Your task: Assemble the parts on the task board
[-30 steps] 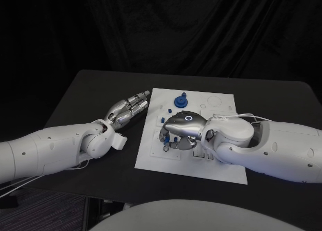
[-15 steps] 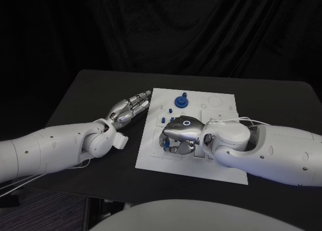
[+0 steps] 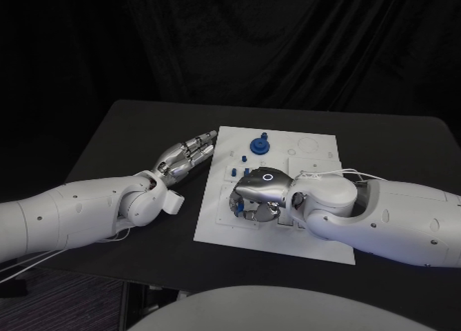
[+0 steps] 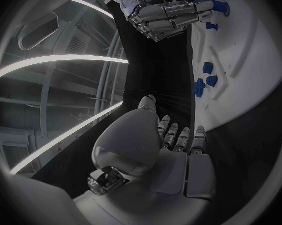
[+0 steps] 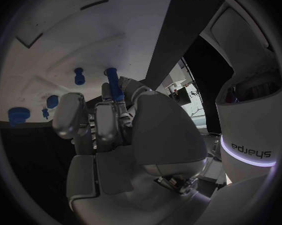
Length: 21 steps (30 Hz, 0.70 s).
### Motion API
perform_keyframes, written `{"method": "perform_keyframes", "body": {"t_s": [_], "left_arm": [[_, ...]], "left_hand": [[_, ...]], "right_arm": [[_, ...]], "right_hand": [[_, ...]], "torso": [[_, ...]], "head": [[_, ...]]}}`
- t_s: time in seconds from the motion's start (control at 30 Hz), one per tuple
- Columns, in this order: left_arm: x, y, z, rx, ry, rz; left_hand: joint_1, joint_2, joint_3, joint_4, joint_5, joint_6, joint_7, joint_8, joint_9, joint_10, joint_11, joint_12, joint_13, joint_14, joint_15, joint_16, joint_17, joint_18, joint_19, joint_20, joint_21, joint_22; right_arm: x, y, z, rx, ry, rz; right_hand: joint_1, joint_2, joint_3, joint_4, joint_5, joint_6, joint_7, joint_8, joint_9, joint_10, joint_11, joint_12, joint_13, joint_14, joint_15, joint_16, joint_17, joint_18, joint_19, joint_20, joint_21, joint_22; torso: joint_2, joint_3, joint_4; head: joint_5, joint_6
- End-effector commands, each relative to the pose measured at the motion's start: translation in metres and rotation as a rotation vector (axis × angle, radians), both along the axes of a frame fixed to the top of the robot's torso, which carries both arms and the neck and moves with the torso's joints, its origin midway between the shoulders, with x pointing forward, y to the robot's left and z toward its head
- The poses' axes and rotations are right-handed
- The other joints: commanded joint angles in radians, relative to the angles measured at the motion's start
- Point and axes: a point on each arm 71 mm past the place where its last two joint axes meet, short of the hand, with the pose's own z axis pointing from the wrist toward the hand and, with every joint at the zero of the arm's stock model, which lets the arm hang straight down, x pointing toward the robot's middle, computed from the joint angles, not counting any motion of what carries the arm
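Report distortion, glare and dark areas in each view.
Head view: black backdrop, evenly lit task board, no bending. Left wrist view: fisheye curves the board's edge; bright streaks of room light arc behind the left hand. Right wrist view: right hand looms large and shadowed; dark rim all round.

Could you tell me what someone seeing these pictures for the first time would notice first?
Most likely the right hand, curled down over the middle of the white task board; in the right wrist view its fingers appear to pinch a slim blue peg. Next, the large blue round part standing near the board's far edge. The left hand is held open above the black table at the board's left edge, holding nothing.
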Motion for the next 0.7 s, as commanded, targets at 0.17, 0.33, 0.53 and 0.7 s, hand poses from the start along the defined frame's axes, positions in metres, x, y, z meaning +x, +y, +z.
{"method": "perform_keyframes", "body": {"t_s": [0.17,0.33,0.53,0.7], "left_arm": [[-0.0017,-0.0014,0.0072,-0.074,-0.098,-0.007],[-0.0021,-0.0015,0.0065,-0.074,-0.095,-0.009],[-0.002,-0.0012,0.0056,-0.074,-0.093,-0.01],[-0.0021,-0.0011,0.005,-0.073,-0.09,-0.011]], "left_hand": [[0.011,-0.001,0.006,-0.002,0.006,-0.006,0.005,0.001,0.0,-0.002,0.008,0.002,0.0,-0.002,0.005,-0.004,-0.001,0.004,0.0,0.007,0.001,0.002],[0.012,0.0,0.007,-0.002,0.007,-0.007,0.005,0.001,0.0,-0.002,0.008,0.002,0.0,-0.002,0.006,-0.004,-0.001,0.003,0.0,0.008,0.001,0.002],[0.013,0.0,0.008,-0.003,0.007,-0.007,0.006,0.001,0.0,-0.002,0.008,0.002,0.0,-0.002,0.008,-0.004,-0.001,0.003,0.0,0.009,0.001,0.002],[0.015,0.001,0.009,-0.003,0.008,-0.008,0.007,0.001,0.0,-0.003,0.008,0.002,0.0,-0.002,0.01,-0.004,-0.001,0.002,0.0,0.01,0.001,0.002]], "right_arm": [[-0.0022,0.0001,-0.0061,-0.006,0.006,0.001],[-0.0017,-0.0001,-0.0078,-0.002,0.006,-0.003],[-0.0003,-0.0001,-0.0091,0.004,0.002,-0.01],[0.0011,0.0001,-0.0096,0.012,-0.003,-0.014]], "right_hand": [[0.005,0.01,0.007,0.0,0.001,-0.008,0.001,-0.002,0.001,0.012,-0.011,0.004,0.088,0.003,-0.004,-0.004,0.0,-0.006,0.0,-0.006,-0.003,0.147],[0.005,0.009,0.007,0.0,0.001,-0.008,0.001,-0.003,0.001,0.011,-0.01,0.005,0.089,0.002,-0.004,-0.005,-0.001,-0.006,-0.001,-0.006,-0.004,0.147],[0.005,0.009,0.007,-0.001,0.0,-0.009,0.001,-0.003,0.001,0.011,-0.01,0.005,0.089,0.002,-0.004,-0.005,-0.001,-0.006,0.0,-0.006,-0.003,0.147],[0.009,0.01,0.012,-0.006,-0.001,-0.01,0.002,-0.003,0.003,0.009,-0.01,0.006,0.092,0.002,-0.004,-0.006,-0.003,-0.006,-0.001,-0.006,-0.005,0.147]], "torso": [[0.0,-0.0008,0.0006],[0.0,-0.0008,0.0008],[0.001,-0.0005,0.0007],[0.001,-0.0009,0.0004]], "head": [[0.003,0.0],[0.003,0.0],[0.003,0.0],[0.003,0.0]]}}
